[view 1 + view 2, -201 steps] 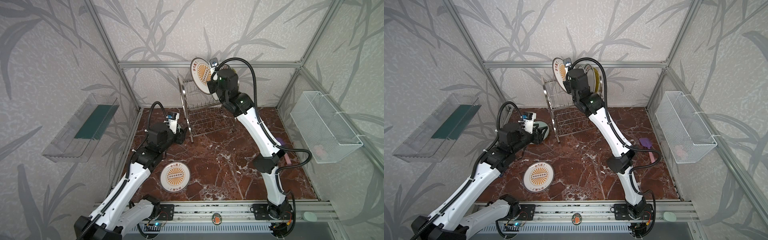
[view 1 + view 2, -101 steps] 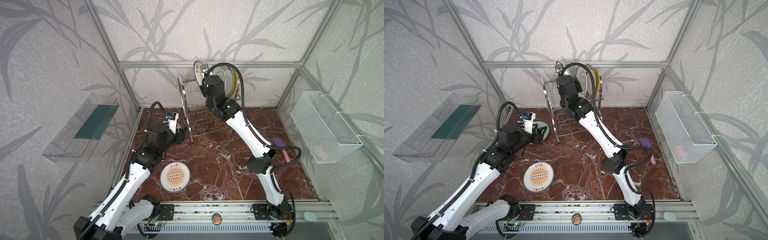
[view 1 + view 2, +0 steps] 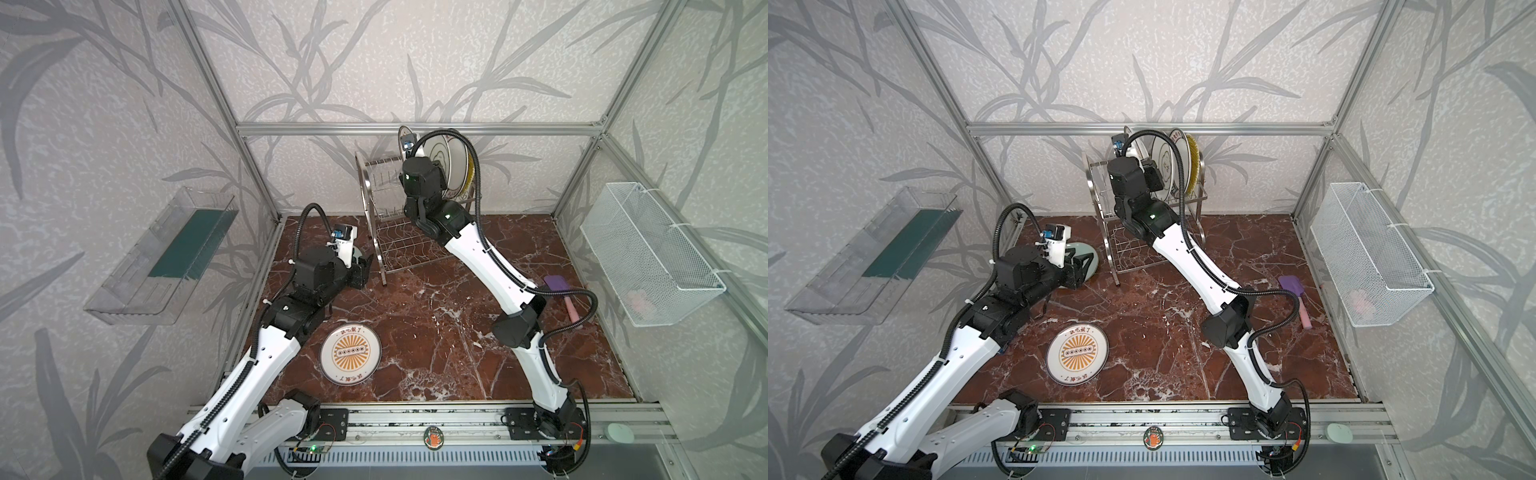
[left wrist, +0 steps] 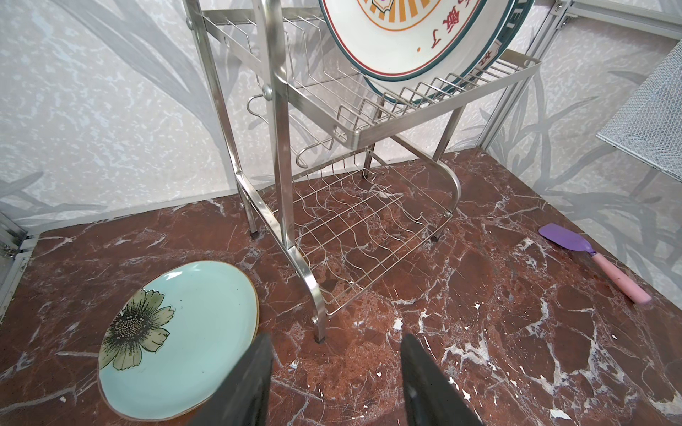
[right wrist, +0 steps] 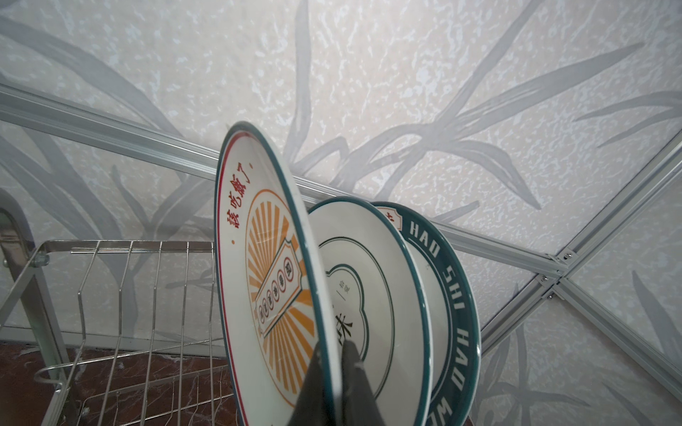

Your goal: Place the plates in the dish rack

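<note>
The right tool [image 5: 333, 346], pinched shut on the rim of an upright sunburst plate [image 5: 265, 280] over the top tier of the one dish rack [image 5: 129, 258], could topple it onto three racked plates [image 5: 361, 280] if released unseated, while the left tool [image 4: 335, 337], half-open and empty, hovers near two plates [image 4: 177, 343] on the surface [image 3: 436, 332].

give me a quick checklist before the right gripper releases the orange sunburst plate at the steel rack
1. Right gripper shut on white orange-sunburst plate rim: ok.
2. Plate upright over top tier of shiny steel wire dish rack: ok.
3. Lower edge seated between prongs: cannot tell.
4. Empty prongs beside it: ok.
5. Left gripper open, empty, near pale celadon flower plate: ok.
6. All plates racked: not ok; celadon and second sunburst plate lie on the red marble table.
</note>
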{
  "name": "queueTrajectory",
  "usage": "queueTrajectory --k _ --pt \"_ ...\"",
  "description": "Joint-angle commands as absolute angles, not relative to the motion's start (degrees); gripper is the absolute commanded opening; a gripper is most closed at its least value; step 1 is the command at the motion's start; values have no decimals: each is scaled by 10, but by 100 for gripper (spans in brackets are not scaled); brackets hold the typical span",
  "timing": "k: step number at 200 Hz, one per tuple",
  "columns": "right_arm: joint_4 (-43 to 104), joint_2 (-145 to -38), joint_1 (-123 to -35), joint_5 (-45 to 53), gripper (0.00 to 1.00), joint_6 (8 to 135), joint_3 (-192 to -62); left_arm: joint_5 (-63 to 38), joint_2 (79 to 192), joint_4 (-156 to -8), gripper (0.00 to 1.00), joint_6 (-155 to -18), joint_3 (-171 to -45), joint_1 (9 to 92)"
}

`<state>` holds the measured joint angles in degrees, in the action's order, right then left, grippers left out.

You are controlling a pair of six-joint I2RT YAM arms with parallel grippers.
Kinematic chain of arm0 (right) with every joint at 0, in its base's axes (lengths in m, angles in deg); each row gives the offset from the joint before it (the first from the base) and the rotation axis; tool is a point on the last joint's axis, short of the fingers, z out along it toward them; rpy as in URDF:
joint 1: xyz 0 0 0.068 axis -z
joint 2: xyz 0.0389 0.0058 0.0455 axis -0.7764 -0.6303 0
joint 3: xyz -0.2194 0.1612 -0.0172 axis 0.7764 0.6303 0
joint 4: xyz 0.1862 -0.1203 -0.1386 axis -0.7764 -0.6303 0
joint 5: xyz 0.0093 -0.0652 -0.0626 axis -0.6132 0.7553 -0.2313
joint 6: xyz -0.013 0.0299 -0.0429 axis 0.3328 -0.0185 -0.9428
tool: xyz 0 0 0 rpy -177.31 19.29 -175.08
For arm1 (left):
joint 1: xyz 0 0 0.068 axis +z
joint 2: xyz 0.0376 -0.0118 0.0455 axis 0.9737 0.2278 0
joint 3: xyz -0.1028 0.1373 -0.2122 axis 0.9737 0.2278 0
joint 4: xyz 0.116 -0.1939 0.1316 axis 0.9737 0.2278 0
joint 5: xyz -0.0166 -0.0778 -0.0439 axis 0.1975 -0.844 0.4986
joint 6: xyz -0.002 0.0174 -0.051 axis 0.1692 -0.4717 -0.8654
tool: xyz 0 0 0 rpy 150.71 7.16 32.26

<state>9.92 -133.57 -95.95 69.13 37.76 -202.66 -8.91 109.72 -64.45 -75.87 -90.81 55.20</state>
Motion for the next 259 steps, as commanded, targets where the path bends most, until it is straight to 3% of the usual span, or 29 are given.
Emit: queueTrajectory --k 1,192,259 --pt "135 -1325 -964 719 0 400 -2028 -87 1087 -636 54 -746 -916 554" --pt "139 -1283 -964 717 0 449 -1919 -85 1084 -628 54 -750 -919 554" --pt "110 -1268 -958 671 30 481 -1911 -84 1084 -620 55 -752 -923 554"
